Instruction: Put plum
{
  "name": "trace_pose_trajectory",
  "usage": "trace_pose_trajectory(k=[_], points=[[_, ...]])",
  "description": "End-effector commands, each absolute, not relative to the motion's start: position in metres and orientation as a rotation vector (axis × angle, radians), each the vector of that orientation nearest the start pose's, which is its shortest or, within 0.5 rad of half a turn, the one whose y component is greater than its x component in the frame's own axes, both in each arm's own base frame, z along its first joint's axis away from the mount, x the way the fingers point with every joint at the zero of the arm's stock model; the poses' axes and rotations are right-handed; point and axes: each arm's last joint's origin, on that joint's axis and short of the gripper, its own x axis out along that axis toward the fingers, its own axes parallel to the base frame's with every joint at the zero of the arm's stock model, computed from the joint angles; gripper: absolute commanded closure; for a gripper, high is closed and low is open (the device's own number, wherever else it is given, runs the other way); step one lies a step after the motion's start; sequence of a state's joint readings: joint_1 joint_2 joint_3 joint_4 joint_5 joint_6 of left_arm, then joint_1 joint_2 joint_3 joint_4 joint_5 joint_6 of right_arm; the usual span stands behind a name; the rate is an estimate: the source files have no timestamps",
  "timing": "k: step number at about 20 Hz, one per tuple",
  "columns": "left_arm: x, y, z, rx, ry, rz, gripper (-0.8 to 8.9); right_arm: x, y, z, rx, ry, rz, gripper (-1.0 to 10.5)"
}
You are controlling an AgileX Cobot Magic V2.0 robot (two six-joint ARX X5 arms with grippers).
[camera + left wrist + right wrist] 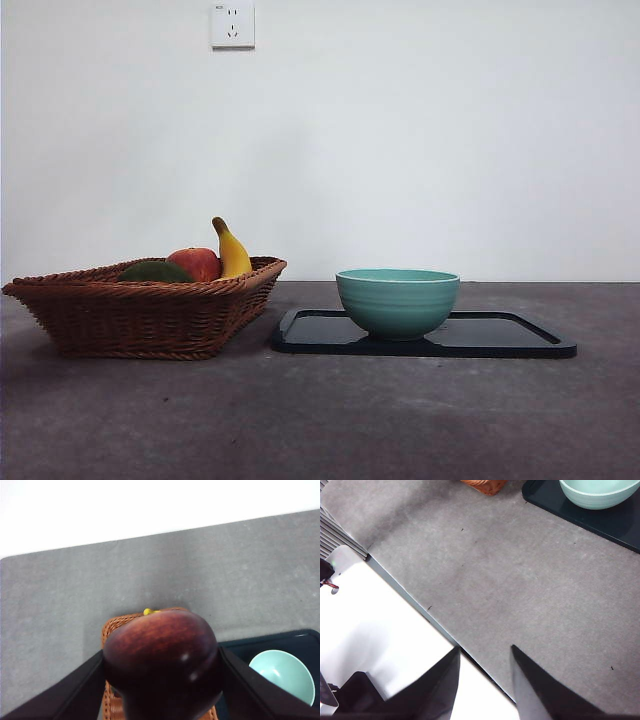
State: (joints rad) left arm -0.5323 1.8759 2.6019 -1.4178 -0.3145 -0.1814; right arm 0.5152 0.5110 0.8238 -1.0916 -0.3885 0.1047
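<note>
Gripping the plum point(165, 665) between its two jaws, the left hand point(164, 680) hangs high above the wicker basket point(112, 627), with the teal bowl point(282, 672) at 3 o'clock; the right hand point(485, 680) waits open at the bench point(520, 580) edge.

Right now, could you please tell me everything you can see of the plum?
The plum is a smooth, glossy, dark maroon fruit with reddish-brown streaks and small highlights on its skin. It looks whole and rounded. The left gripper holds it, one black finger pressed against each side. It hangs in the air above the wicker basket, with the green bowl on the black tray off to one side. The front view does not show it.
</note>
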Motion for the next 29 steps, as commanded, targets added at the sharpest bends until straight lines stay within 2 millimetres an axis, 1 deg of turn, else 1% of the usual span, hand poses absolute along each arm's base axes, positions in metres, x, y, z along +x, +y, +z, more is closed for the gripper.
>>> trace_pose_trajectory(k=[1,6,11,13,14,19,21,23,25,29], points=[[0.270,-0.150,0.500,0.138,0.689,-0.141,6.04,0.057,0.045,0.301,0.025,0.827,0.825,7.9],[0.258,-0.141,0.495,0.171,0.720,-0.086,6.04,0.057,0.045,0.301,0.015,0.822,0.830,7.9],[0.249,-0.135,0.487,0.172,0.741,-0.075,6.04,0.057,0.045,0.301,0.006,0.817,0.834,7.9],[0.247,-0.133,0.483,0.169,0.736,-0.076,6.04,0.057,0.045,0.301,0.006,0.817,0.835,7.9],[0.245,-0.132,0.477,0.164,0.733,-0.075,6.04,0.057,0.045,0.301,0.006,0.817,0.835,7.9],[0.237,-0.130,0.435,0.116,0.722,-0.137,6.05,0.057,0.045,0.301,0.007,0.818,0.837,7.9],[0.237,-0.130,0.413,0.116,0.731,-0.142,6.05,0.057,0.045,0.301,0.007,0.818,0.837,7.9],[0.242,-0.130,0.390,0.097,0.740,-0.164,6.05,0.057,0.045,0.301,0.008,0.819,0.837,7.9],[0.251,-0.130,0.367,0.054,0.754,-0.229,6.05,0.057,0.045,0.301,0.012,0.821,0.838,7.9],[0.262,-0.124,0.320,0.044,0.784,-0.216,6.06,0.057,0.045,0.301,0.019,0.825,0.836,7.9]])
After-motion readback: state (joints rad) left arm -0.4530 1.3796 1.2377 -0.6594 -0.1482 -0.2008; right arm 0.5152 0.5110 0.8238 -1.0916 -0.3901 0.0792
